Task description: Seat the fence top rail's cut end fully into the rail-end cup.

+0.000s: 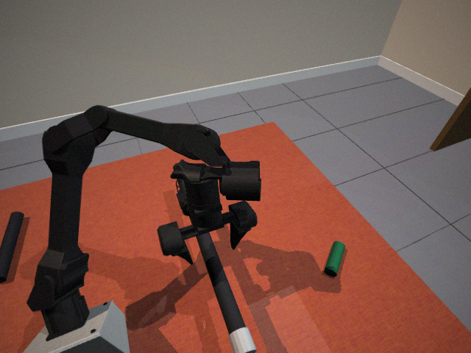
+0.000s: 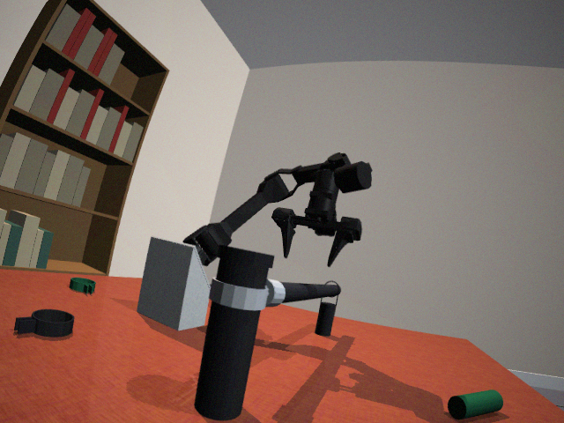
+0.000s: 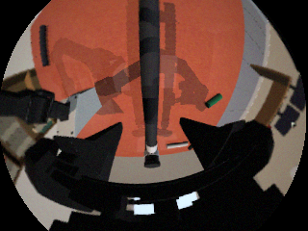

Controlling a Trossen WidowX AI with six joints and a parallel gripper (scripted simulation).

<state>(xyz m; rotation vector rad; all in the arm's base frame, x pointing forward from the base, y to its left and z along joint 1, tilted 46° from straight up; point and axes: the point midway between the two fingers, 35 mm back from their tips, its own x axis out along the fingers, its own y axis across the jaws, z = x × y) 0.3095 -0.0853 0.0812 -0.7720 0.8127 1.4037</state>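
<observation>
Status on the fence job: looks nearly finished to me. The top rail (image 1: 225,294) (image 2: 307,292) (image 3: 149,72) runs out from the big post (image 2: 230,359) (image 3: 152,162), with its near end going into the pale end cup (image 1: 242,339) (image 2: 276,292) (image 3: 152,149) on that post's side. No gap shows at the cup mouth, but I can't see inside it, so whether the rail is bottomed out is a guess. I'd lean towards yes.

The brace band (image 2: 236,294) wraps around the big post up near its top, so that part looks fine. Away from the big post, the rail's other end is through the wire loop (image 1: 177,187) (image 2: 337,298) above the small post (image 2: 325,318).

As for the gripper (image 1: 212,255) (image 2: 307,261) (image 3: 152,122), it's let go, jaws spread wide and nothing between them. It hovers out from the big post, over the rail on the stretch towards the small post. The rail is below the fingertips, and the exterior view shows clear air between, so no contact. If the seating's good, I reckon all that's left is keeping clear and not nudging anything
</observation>
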